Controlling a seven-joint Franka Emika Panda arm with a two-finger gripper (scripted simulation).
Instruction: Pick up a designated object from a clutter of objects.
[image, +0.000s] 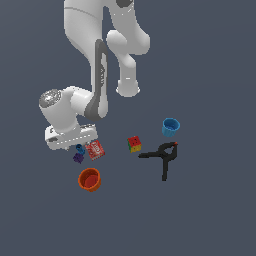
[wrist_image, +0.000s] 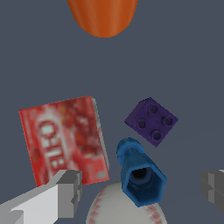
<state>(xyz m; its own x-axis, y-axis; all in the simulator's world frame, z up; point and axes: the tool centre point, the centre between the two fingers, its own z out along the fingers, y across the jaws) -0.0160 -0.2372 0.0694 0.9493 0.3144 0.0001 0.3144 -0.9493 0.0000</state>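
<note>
Two grey fingertips (wrist_image: 65, 192) stand wide apart in the wrist view, the jaws spread with nothing pinched. Between them lies the dark-blue spool (wrist_image: 140, 173), a small hollow piece with a faceted wide end and a round narrow end, resting against a white baseball (wrist_image: 105, 205) with red stitching. Just beside the spool sits a purple studded brick (wrist_image: 152, 121), apart from it by a thin gap. On the spool's other side a flat red packet (wrist_image: 61, 140) lies close, its white lettering too blurred to read. Farther out is a smooth orange cup (wrist_image: 103, 17), with bare tabletop (wrist_image: 188, 57) between. In the exterior view the jaws (image: 80, 145) hang low over the spool (image: 80, 148); a multicoloured cube (image: 134, 144), black clamp (image: 162, 157) and light-blue cup (image: 170, 127) lie well apart toward that view's right.
</note>
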